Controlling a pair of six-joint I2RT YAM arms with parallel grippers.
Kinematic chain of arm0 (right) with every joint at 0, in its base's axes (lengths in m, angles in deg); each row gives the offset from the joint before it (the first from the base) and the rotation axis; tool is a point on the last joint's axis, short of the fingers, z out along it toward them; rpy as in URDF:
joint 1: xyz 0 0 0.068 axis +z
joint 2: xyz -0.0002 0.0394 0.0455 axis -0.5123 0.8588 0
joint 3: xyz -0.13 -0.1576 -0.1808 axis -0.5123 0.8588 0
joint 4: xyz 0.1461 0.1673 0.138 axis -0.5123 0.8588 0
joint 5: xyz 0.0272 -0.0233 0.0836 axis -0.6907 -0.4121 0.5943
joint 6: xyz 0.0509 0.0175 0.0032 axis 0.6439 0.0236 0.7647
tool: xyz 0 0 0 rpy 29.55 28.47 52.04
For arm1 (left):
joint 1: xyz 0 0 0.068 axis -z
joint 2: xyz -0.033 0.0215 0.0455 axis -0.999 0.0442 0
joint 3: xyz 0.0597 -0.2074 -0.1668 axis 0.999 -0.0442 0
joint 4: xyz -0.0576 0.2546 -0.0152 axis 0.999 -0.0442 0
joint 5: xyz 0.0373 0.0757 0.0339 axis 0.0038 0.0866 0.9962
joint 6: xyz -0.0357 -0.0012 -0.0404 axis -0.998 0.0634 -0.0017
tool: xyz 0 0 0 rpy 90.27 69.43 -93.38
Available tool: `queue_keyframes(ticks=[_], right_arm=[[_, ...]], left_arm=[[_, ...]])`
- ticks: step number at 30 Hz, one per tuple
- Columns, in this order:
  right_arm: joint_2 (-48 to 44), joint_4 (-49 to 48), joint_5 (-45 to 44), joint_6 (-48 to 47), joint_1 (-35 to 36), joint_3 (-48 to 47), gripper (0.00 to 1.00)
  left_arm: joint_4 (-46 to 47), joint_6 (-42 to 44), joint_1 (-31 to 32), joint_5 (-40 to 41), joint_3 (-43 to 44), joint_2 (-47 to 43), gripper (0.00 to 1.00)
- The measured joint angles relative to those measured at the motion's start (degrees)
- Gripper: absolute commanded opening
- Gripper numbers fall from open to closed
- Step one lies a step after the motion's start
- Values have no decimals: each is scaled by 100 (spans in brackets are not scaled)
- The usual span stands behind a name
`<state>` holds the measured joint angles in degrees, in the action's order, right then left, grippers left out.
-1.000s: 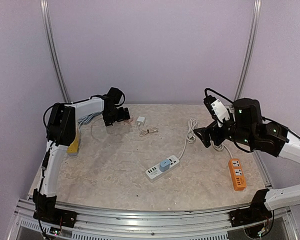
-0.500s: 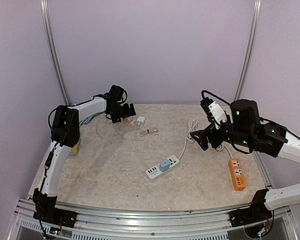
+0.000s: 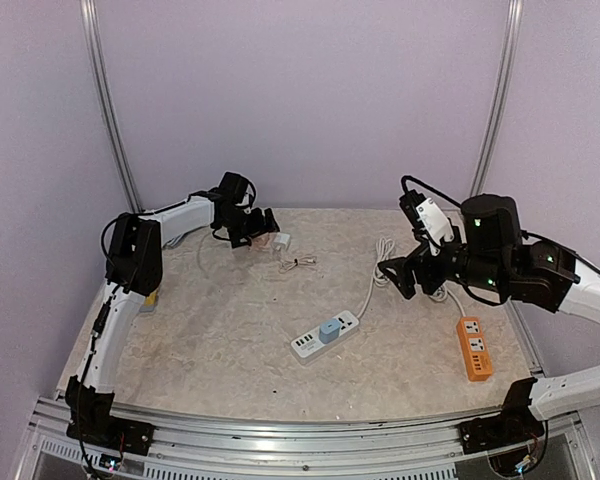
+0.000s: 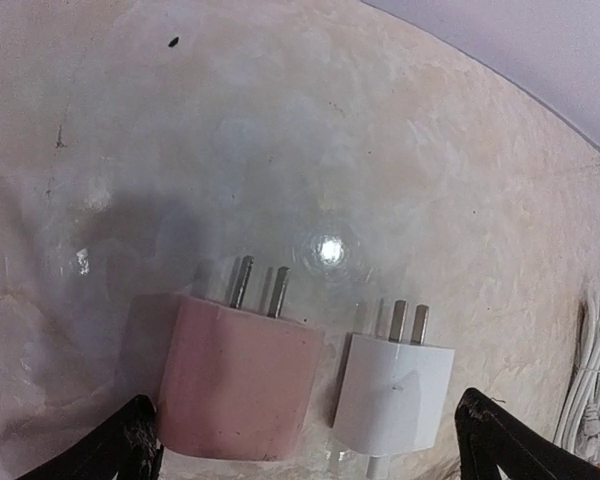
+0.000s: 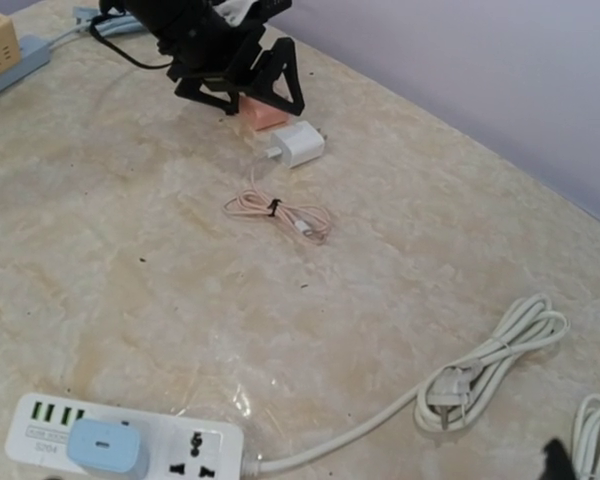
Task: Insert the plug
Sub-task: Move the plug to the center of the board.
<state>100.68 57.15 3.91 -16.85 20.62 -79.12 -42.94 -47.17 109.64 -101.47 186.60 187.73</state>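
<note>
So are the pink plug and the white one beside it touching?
Apart. The left wrist view shows a narrow gap between the pink plug and the white plug, lying side by side.

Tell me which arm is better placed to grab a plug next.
Left. The left gripper, open, sits right over the pink plug and white plug, one finger on each side. The right gripper hangs by the white cable, well away.
</note>
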Motion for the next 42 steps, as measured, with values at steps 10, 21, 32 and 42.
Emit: queue_keyframes(ticks=[10, 21, 32, 42], right_arm=[[162, 33, -37, 24, 153, -114, 100], [319, 76, -76, 57, 273, -319, 99], [319, 153, -181, 184, 444, -334, 99], [299, 179, -267, 236, 518, -354, 99]], left_arm=[[-234, -48, -79, 345, 260, 48, 99], [-11, -380, -155, -98, 256, 59, 99], [323, -1067, -348, -214, 256, 197, 99], [717, -1263, -382, -595, 415, 413, 99]])
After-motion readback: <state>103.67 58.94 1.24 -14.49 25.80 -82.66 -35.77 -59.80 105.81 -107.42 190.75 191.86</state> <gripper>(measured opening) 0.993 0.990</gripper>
